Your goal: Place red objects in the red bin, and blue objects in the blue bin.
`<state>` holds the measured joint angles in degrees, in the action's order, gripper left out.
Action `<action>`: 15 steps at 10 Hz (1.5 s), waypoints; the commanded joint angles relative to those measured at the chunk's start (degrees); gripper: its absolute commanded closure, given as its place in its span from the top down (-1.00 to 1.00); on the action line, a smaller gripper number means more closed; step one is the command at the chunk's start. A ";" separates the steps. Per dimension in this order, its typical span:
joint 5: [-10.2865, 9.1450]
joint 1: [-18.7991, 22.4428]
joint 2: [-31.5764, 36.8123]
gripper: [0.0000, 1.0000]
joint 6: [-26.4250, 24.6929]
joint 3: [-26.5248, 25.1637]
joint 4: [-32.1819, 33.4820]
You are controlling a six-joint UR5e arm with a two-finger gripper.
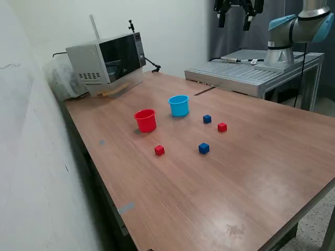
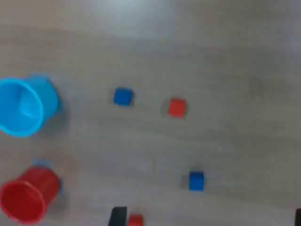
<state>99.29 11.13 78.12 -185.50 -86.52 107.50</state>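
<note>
The red cup (image 1: 145, 120) and the light blue cup (image 1: 178, 105) stand upright side by side on the wooden table. Two dark blue cubes (image 1: 207, 119) (image 1: 203, 148) and two red cubes (image 1: 222, 127) (image 1: 159, 150) lie loose on the table near them. My gripper (image 1: 234, 22) hangs high above the table, open and empty, far from all of them. The wrist view looks down on the blue cup (image 2: 21, 106), the red cup (image 2: 26, 200), the blue cubes (image 2: 122, 96) (image 2: 196, 181) and the red cubes (image 2: 177, 107) (image 2: 135, 220). Two dark fingertips show at the frame edge.
A grey microwave (image 1: 107, 63) stands at the table's far corner on the exterior view's left, with a plastic bag (image 1: 60, 78) beside it. The arm's base sits on a raised metal platform (image 1: 251, 73) behind the table. A white wall runs along the exterior view's left.
</note>
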 commanded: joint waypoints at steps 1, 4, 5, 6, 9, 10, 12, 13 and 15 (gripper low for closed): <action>-0.06 -0.14 -12.17 1.00 1.53 6.53 5.43; -0.41 0.21 -21.14 1.00 3.39 12.32 9.30; -0.32 0.12 -23.95 1.00 3.39 15.30 9.83; -0.32 0.12 -26.85 1.00 3.39 18.46 9.84; -0.32 -0.23 -33.19 1.00 3.39 23.15 10.97; -0.32 -0.40 -34.17 1.00 3.48 23.85 11.59; -0.32 -3.73 -37.59 1.00 3.66 27.18 12.03; -0.32 -4.79 -39.08 1.00 3.66 28.59 12.03; -0.32 -6.46 -41.72 1.00 3.66 29.74 12.12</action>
<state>98.97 7.14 40.20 -181.90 -59.28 119.30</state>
